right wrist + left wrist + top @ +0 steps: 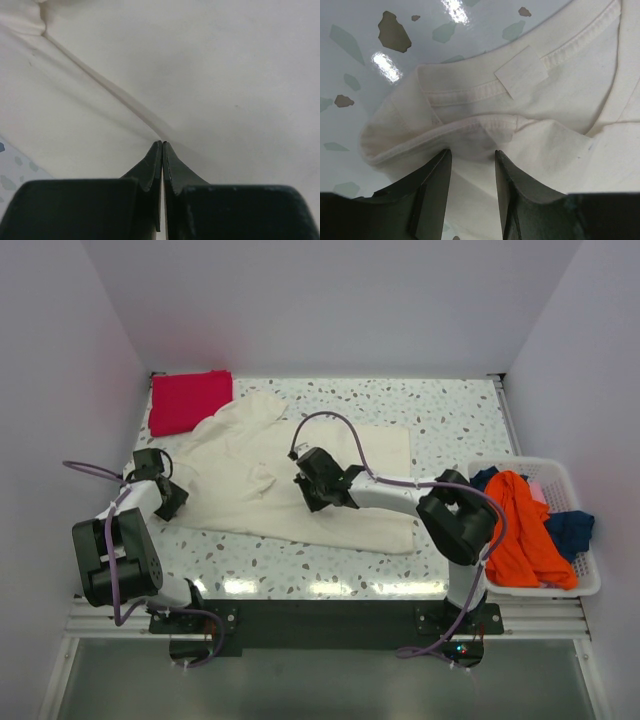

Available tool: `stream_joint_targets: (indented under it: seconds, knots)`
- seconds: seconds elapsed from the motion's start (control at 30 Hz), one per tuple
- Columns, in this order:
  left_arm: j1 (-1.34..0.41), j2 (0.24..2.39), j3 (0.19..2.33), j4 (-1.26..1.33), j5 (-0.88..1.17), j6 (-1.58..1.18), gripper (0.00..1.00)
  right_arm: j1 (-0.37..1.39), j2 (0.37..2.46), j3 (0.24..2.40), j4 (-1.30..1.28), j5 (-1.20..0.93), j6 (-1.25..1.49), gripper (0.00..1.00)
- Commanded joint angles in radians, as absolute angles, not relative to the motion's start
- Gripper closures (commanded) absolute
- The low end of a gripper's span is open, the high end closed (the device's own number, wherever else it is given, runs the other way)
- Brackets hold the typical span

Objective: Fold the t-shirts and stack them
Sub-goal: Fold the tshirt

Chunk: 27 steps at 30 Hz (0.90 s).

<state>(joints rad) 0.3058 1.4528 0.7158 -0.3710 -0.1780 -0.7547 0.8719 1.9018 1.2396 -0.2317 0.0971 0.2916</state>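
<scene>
Lying spread across the middle of the speckled worktop point(450, 410), the cream tee point(250, 480) is mostly flat, with one sleeve reaching toward the far left corner. A red tee point(188, 400) lies folded in that corner, its near edge touching the cream sleeve. At the right edge stands a white basket point(590, 580) with an orange tee point(520, 530) heaped in it and a blue tee point(572, 530) beside it, both crumpled.

The left pincer point(172, 498) sits at the cream tee's left edge. In the left wrist view its dark fingers point(432, 185) stand apart – open – and a bunched fold of the collar point(470, 92) lies in the gap between them. A small cloth label point(520, 72) is sewn just inside the collar rim, and bare worktop shows beyond it.

The right pincer point(305, 480) is down on the middle of the cream tee. Its fingers point(145, 170) are closed tight, tip against tip – a long crease in the cloth runs straight to the tips. Whether any cloth is caught between them cannot be told.
</scene>
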Motion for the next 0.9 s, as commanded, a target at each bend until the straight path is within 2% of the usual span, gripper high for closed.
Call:
stream_joint_targets:
  seconds: [0.0, 0.17, 0.27, 0.3, 0.33, 0.37, 0.43, 0.57, 0.73, 0.87]
  knots:
    - [0.321, 1.473, 0.701, -0.414, -0.198, -0.727, 0.54, 0.856, 1.858, 1.259, -0.244, 0.149, 0.285, 1.0]
    - [0.321, 1.47, 0.703, -0.413, -0.192, -0.724, 0.54, 0.856, 1.876, 1.264, -0.245, 0.135, 0.288, 0.97]
    - [0.321, 1.456, 0.707, -0.411, -0.176, -0.712, 0.52, 0.854, 1.875, 1.264, -0.252, 0.135, 0.291, 0.89]
    - [0.319, 1.444, 0.709, -0.407, -0.17, -0.701, 0.51, 0.856, 1.873, 1.266, -0.253, 0.141, 0.29, 0.86]
    - [0.321, 1.437, 0.715, -0.408, -0.161, -0.695, 0.5, 0.854, 1.867, 1.267, -0.261, 0.144, 0.29, 0.77]
    - [0.321, 1.421, 0.722, -0.408, -0.157, -0.68, 0.45, 0.856, 1.865, 1.273, -0.267, 0.152, 0.291, 0.72]
    - [0.321, 1.401, 0.732, -0.408, -0.138, -0.663, 0.4, 0.856, 1.85, 1.281, -0.293, 0.169, 0.296, 0.62]
    - [0.321, 1.321, 0.758, -0.397, -0.071, -0.605, 0.33, 0.842, 1.804, 1.296, -0.37, 0.25, 0.343, 0.62]
    - [0.292, 1.253, 0.793, -0.38, 0.03, -0.551, 0.31, 0.76, 1.717, 1.244, -0.491, 0.345, 0.425, 0.62]
    - [0.143, 1.23, 0.814, -0.365, 0.04, -0.538, 0.31, 0.689, 1.599, 1.137, -0.57, 0.423, 0.497, 0.62]
